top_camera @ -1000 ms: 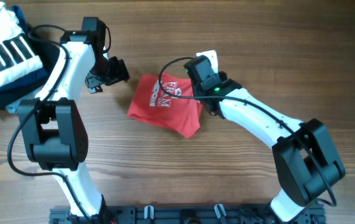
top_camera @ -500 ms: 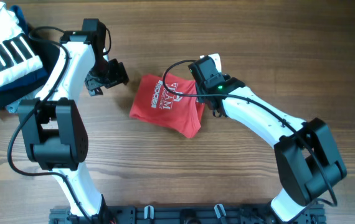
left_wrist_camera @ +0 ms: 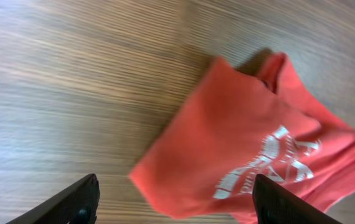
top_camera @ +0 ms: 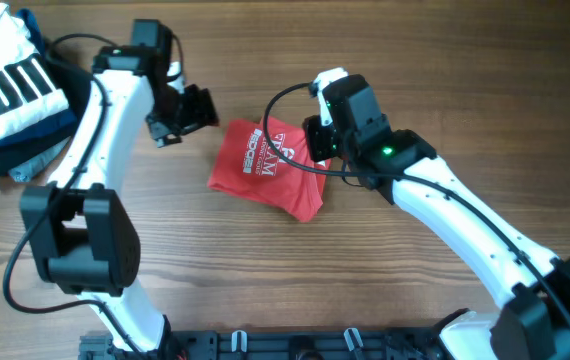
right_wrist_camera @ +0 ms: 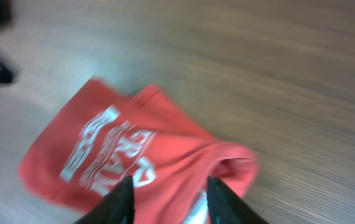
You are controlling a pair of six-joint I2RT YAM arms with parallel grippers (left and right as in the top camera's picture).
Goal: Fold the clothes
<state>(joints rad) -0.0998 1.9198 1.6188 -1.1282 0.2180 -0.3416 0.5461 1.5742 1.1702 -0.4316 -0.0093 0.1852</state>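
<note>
the surface is a wooden table (top_camera: 395,60) with grain running left to right, brown and matt, and it fills every view; no wall or floor of the room shows. along its near edge runs a black rail (top_camera: 295,345) where the two arms are mounted.

the red t-shirt (top_camera: 265,168) lies about mid-table, slightly far of centre, folded into a rough slanted block with the white lettering facing up. its right edge is bunched into a thicker roll, and its near corner points toward the rail.

the left gripper (top_camera: 183,112) hovers just beside the shirt's far left corner, off the cloth. in the left wrist view its fingers (left_wrist_camera: 78,202) stand wide apart with nothing between them but bare wood and the shirt's corner below.

the right gripper (top_camera: 318,140) hangs over the shirt's bunched right edge. in the right wrist view its fingers (right_wrist_camera: 120,200) stand part-way apart, the red cloth showing below the gap; no fold looks pinched in them. a black cable (top_camera: 283,128) loops over the shirt.

at the far left corner a white black-striped garment (top_camera: 5,85) rests on navy folded clothes (top_camera: 15,145), well apart from the shirt.
</note>
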